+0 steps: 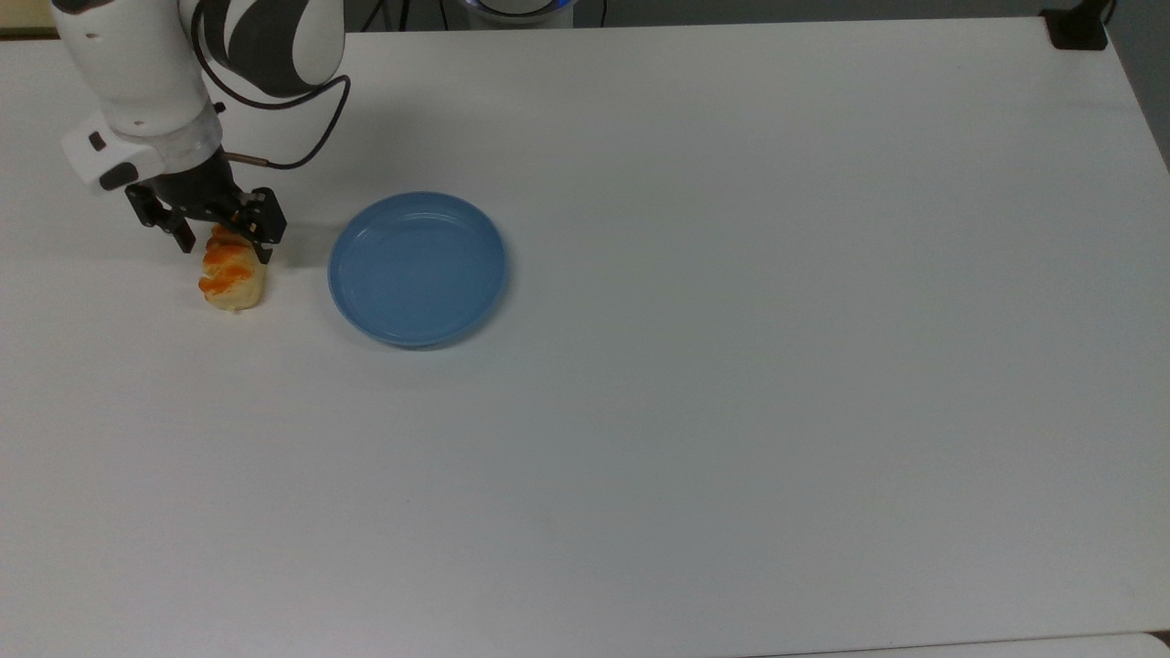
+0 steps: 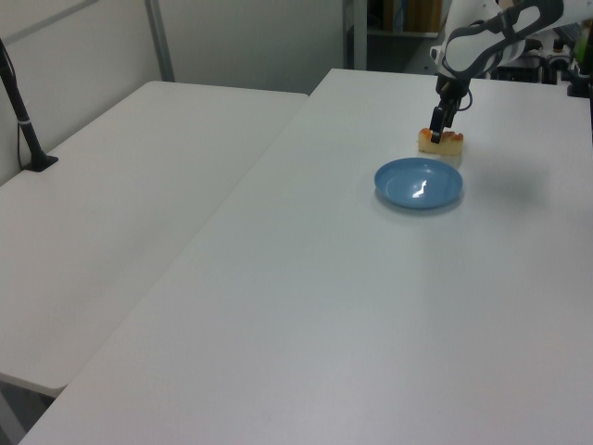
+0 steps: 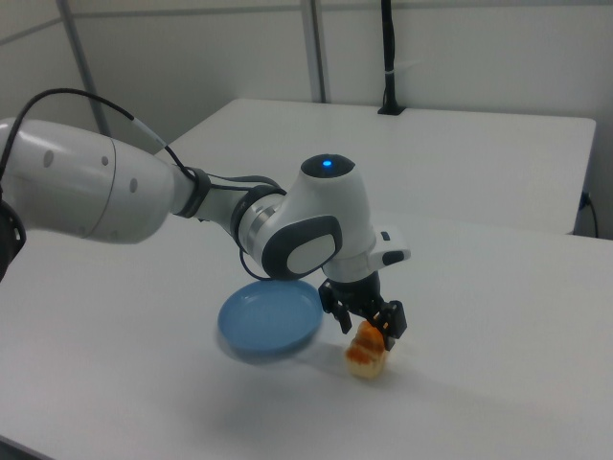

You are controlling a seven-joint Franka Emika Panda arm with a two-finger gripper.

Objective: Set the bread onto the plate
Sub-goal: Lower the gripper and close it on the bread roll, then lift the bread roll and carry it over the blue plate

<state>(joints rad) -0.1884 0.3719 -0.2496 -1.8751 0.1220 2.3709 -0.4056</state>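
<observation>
1. Pale-yellow with orange glazed patches, the bread point(image 1: 232, 277) lies on the white table point(image 1: 731, 366), near the top view's left edge.
2. Directly over the bread's far end sits the black gripper point(image 1: 225, 245), its fingers apart and straddling the bun, one finger on each long side.
3. From the right view, the gripper point(image 3: 368, 329) reaches down onto the bread point(image 3: 368, 351), with the fingertips level with the bun's upper part; whether they touch it cannot be told.
4. From the left view, the gripper point(image 2: 439, 131) stands upright over the bread point(image 2: 441, 141).
5. Round and blue, the plate point(image 1: 418, 269) rests apart from the bread, to the top view's right of it, with bare table between them.
6. A dark cable point(image 1: 302, 137) loops from the arm's wrist.
</observation>
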